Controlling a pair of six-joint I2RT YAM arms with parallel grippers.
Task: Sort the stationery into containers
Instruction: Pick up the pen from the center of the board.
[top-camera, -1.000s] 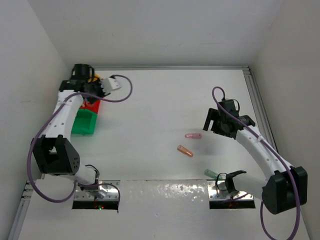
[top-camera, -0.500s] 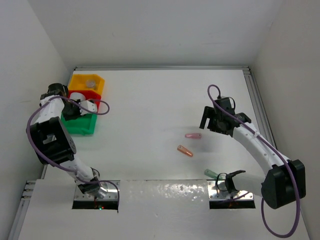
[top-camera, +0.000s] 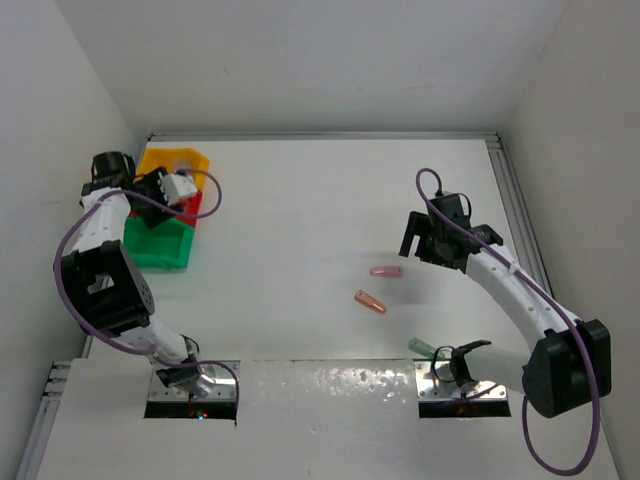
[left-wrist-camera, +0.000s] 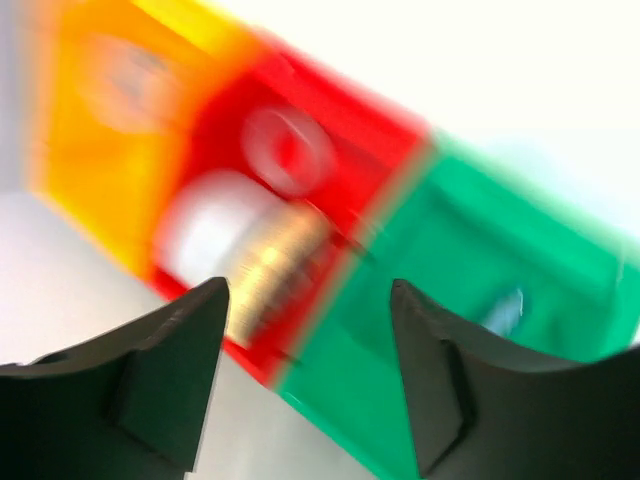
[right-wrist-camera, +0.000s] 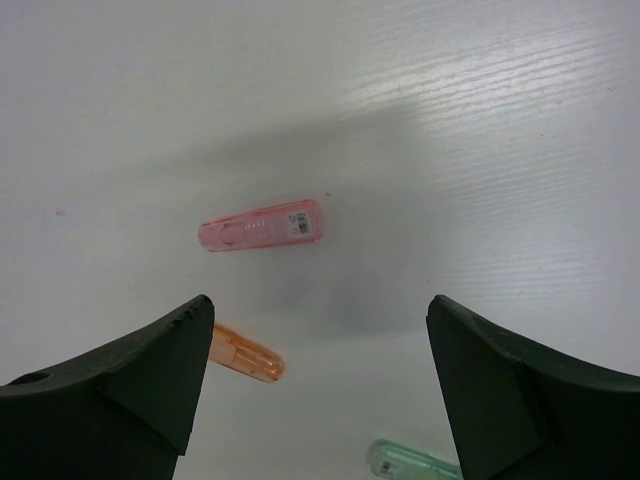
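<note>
Three pieces unsorted on table (top-camera: 300, 220): pink capsule (right-wrist-camera: 262, 226), orange capsule (right-wrist-camera: 247, 360), green capsule (right-wrist-camera: 410, 462). Blurred view: tape rings (left-wrist-camera: 275, 265) seemingly in red bin (left-wrist-camera: 370, 120). Over bins, left gripper (left-wrist-camera: 307, 300) parted, empty. Above pink capsule, right gripper (right-wrist-camera: 320, 305) wide, empty.

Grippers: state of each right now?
Left gripper: open, nothing held, over the red bin.
Right gripper: open, nothing held, above the pink capsule piece.

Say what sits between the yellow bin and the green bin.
The red bin, flanked by the yellow bin and green bin; clearest in the left wrist view, though blurred.
</note>
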